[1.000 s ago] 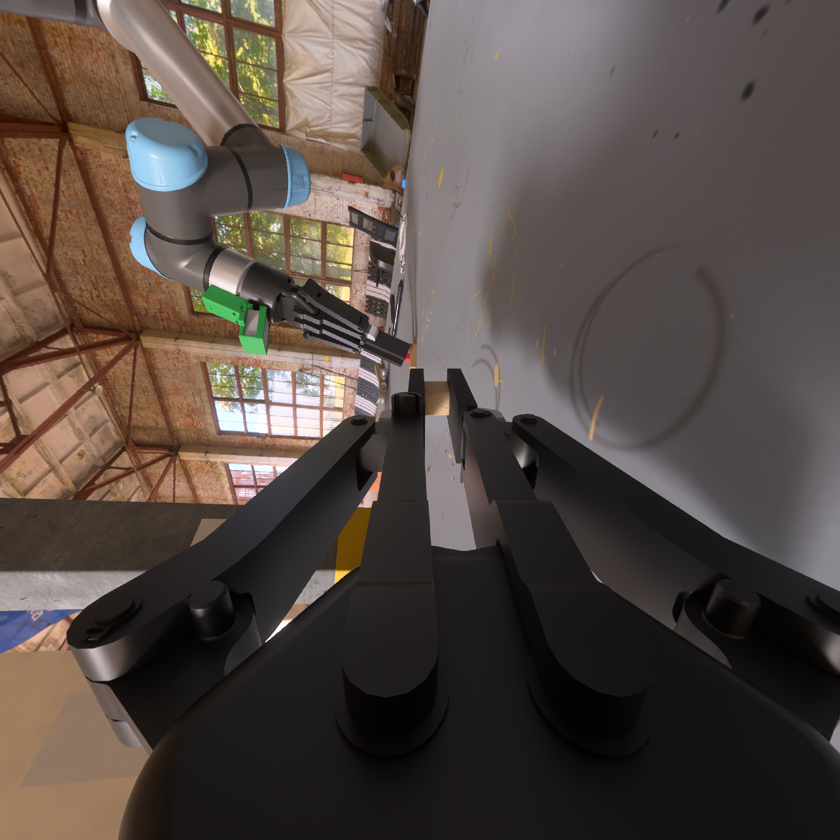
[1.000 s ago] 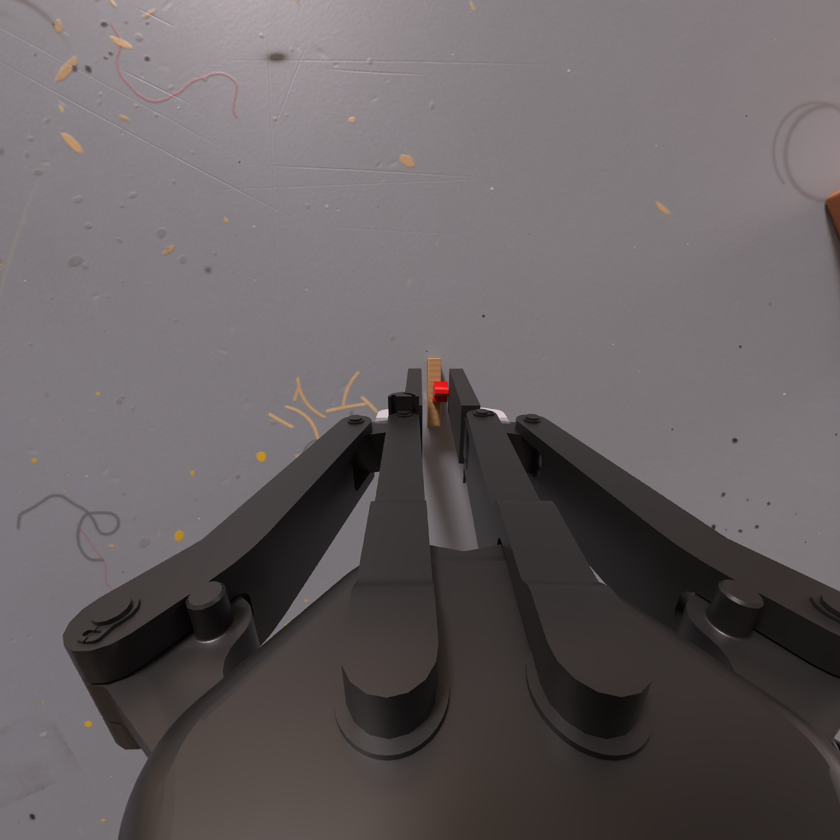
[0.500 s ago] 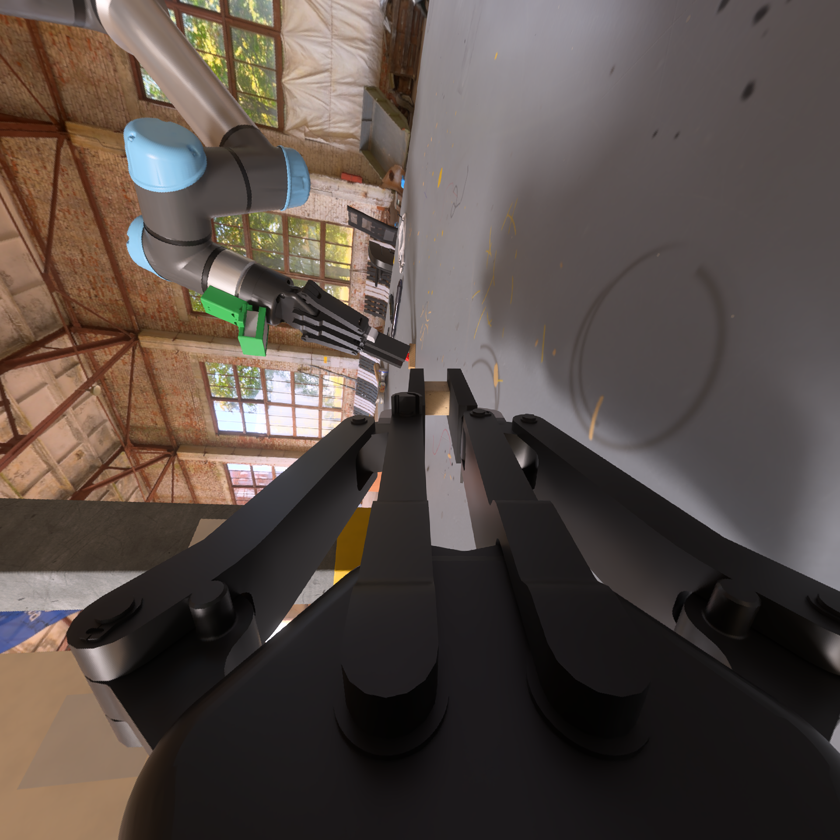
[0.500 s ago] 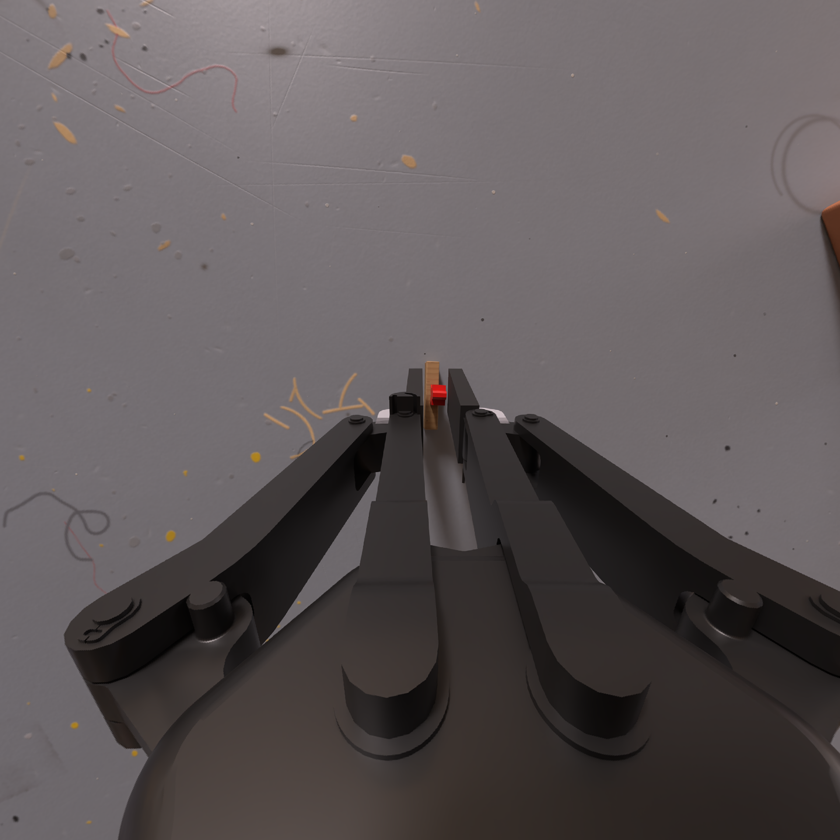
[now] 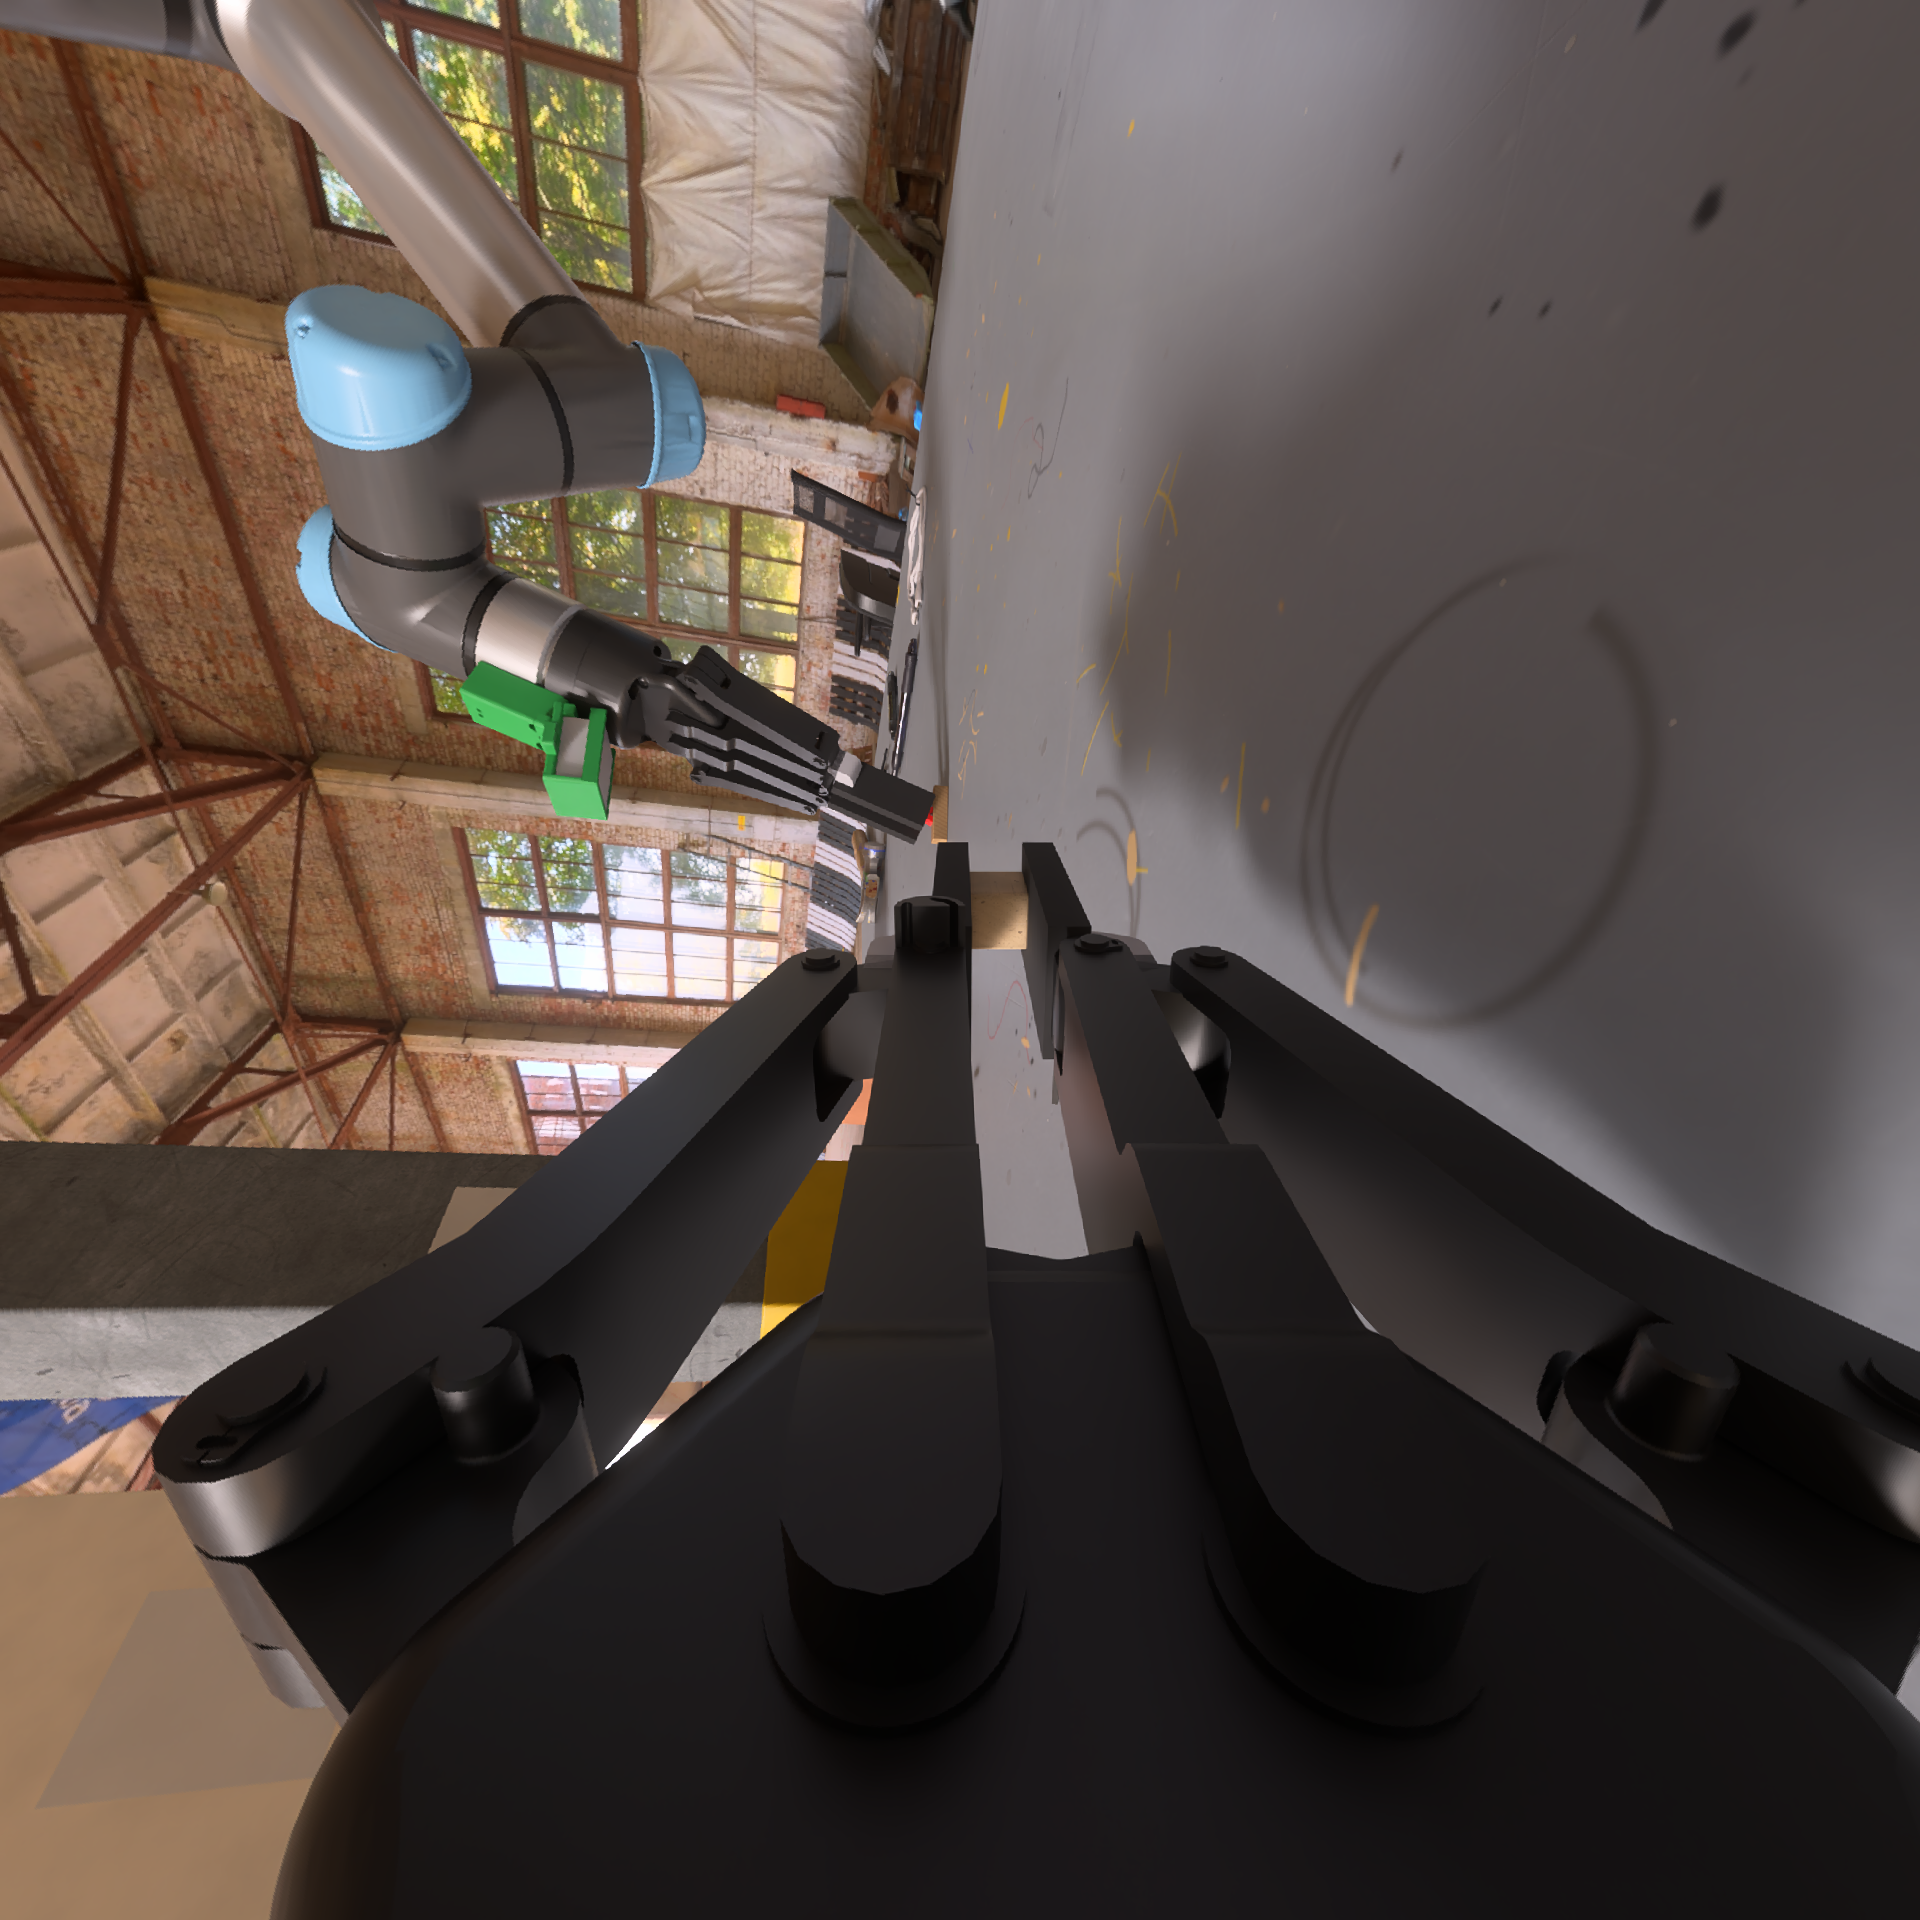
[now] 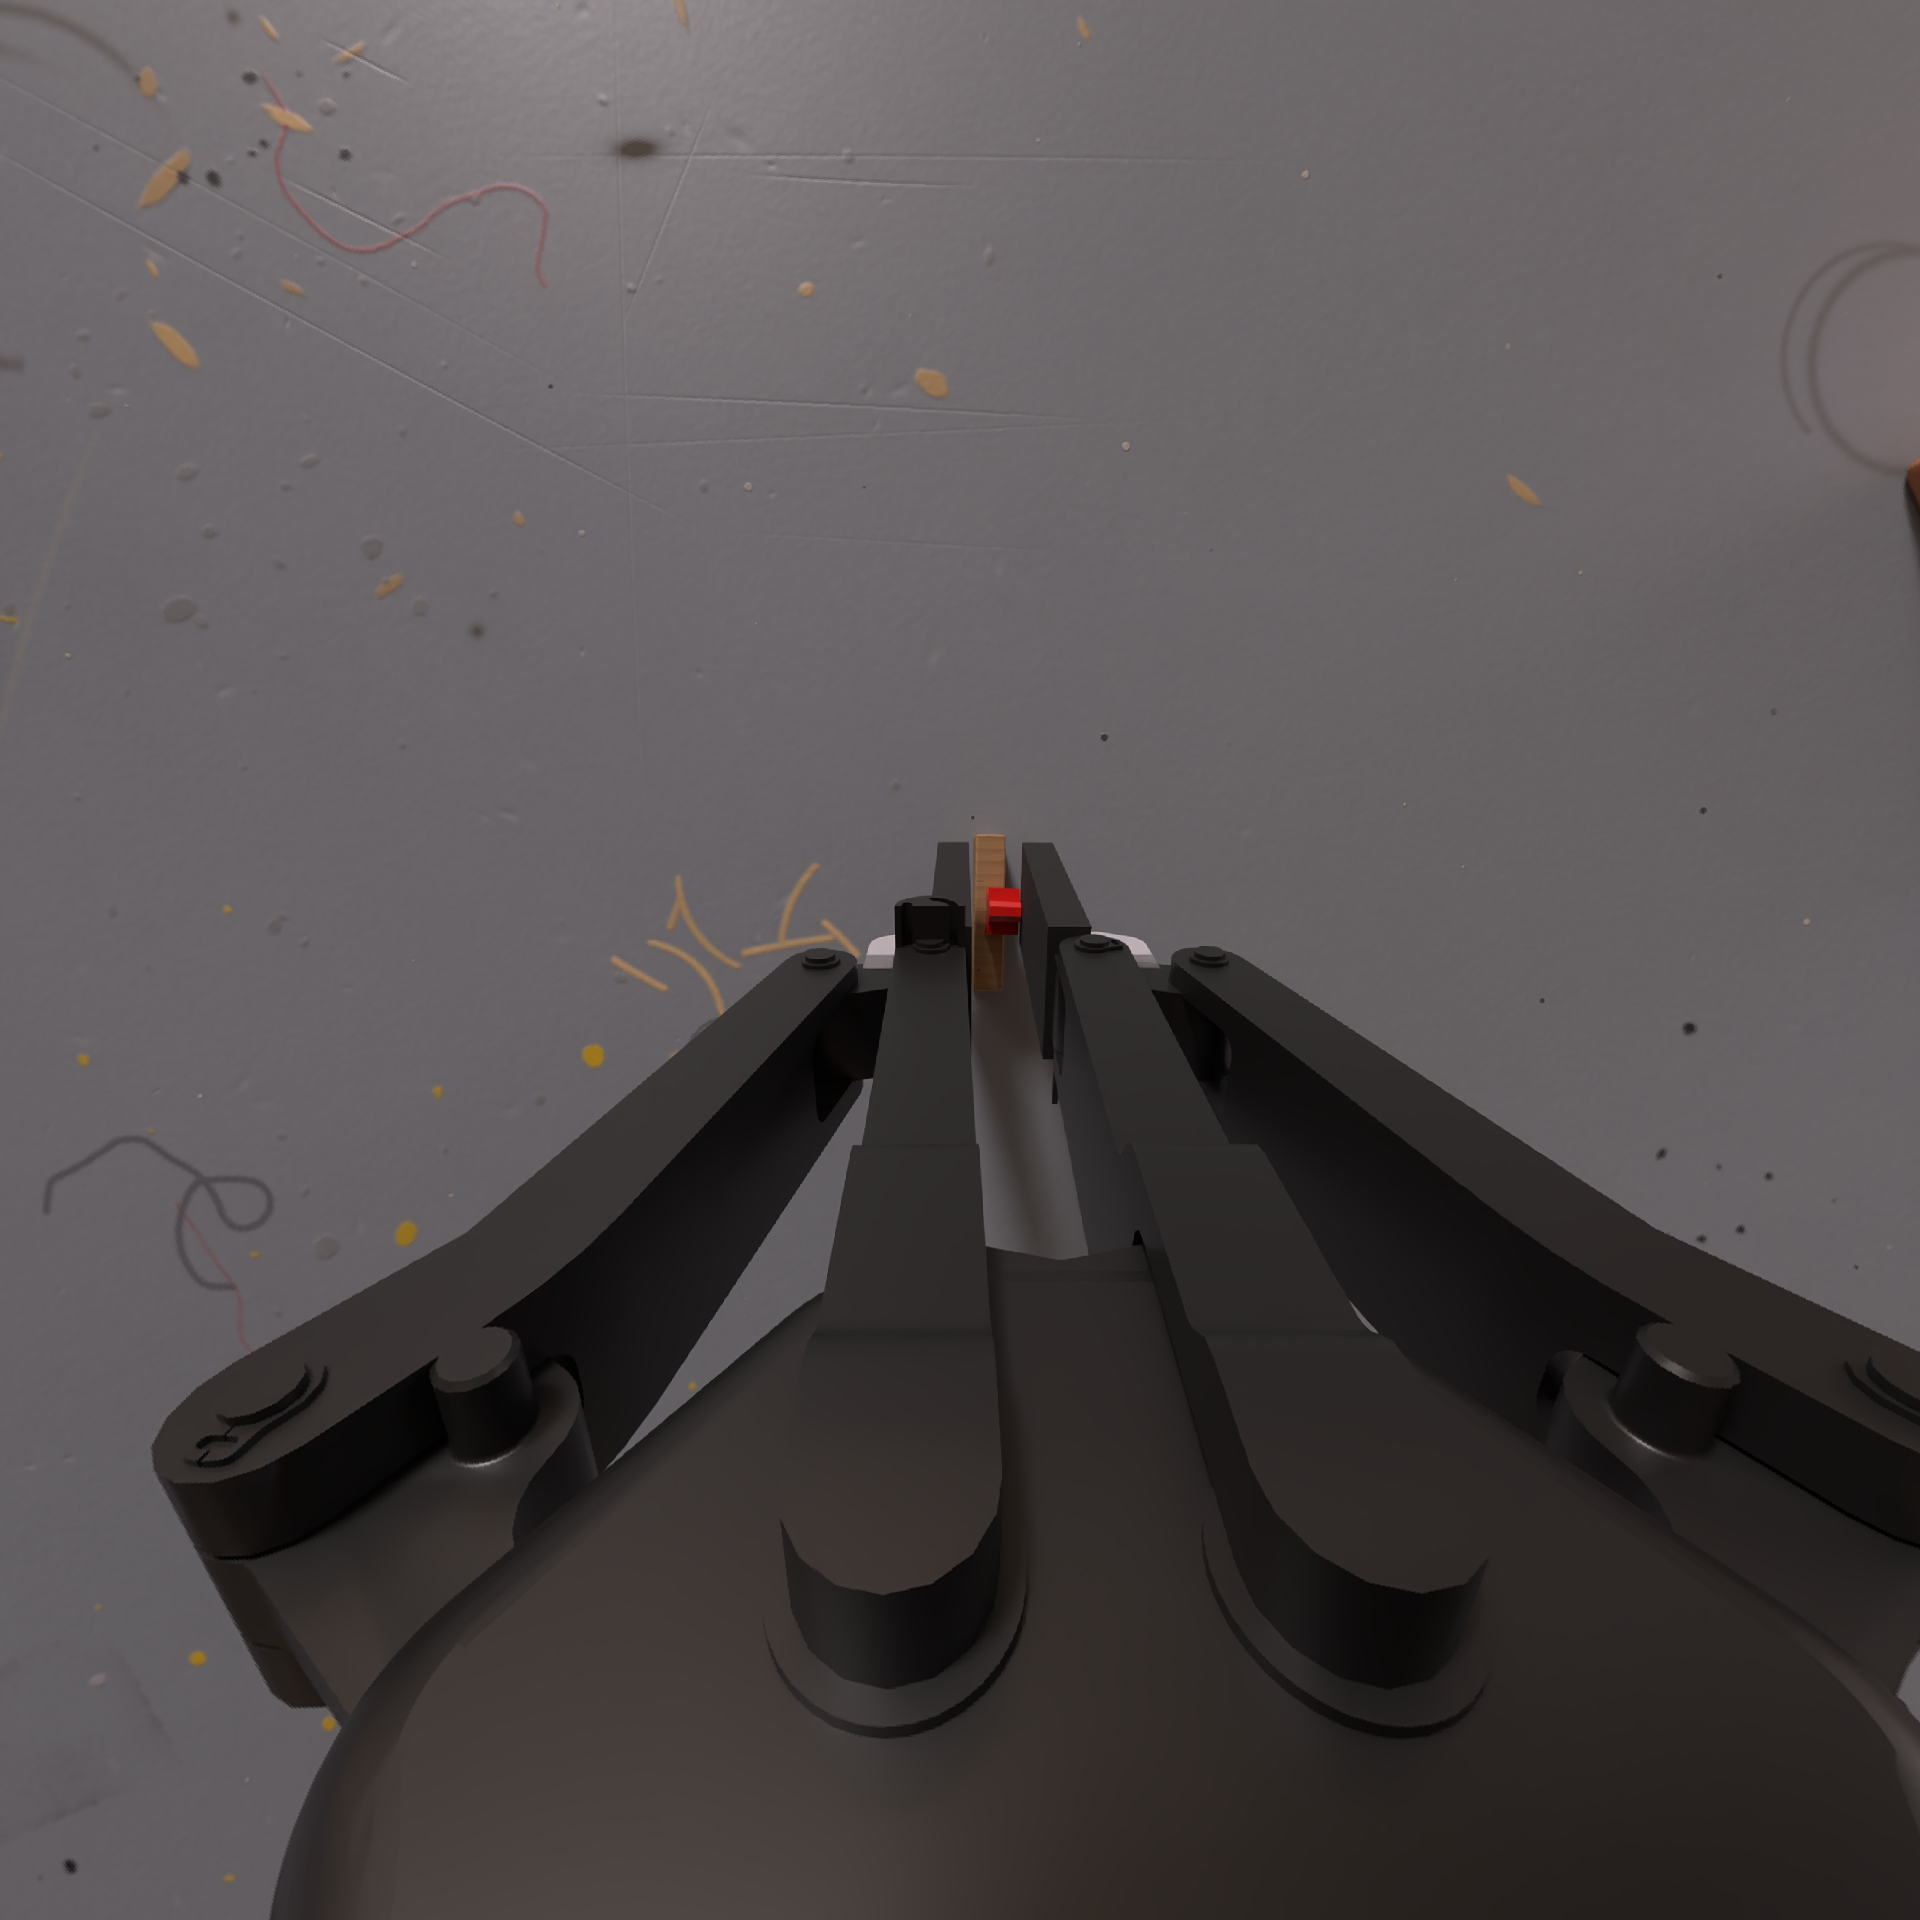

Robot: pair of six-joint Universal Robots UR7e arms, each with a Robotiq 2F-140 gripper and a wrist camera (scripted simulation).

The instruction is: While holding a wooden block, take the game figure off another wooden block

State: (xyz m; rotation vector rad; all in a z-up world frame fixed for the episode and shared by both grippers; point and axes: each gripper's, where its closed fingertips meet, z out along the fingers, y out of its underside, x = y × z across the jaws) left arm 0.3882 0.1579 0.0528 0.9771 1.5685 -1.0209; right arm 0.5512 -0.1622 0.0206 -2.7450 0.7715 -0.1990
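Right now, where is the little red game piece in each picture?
Left wrist view: the red game figure is a tiny speck left of centre, at the tip of the far right tool, beside a thin wooden block.
Right wrist view: it sits mid-picture between the tool's fingers, against that block.
Shared landmark: the grey table with its ring marks.
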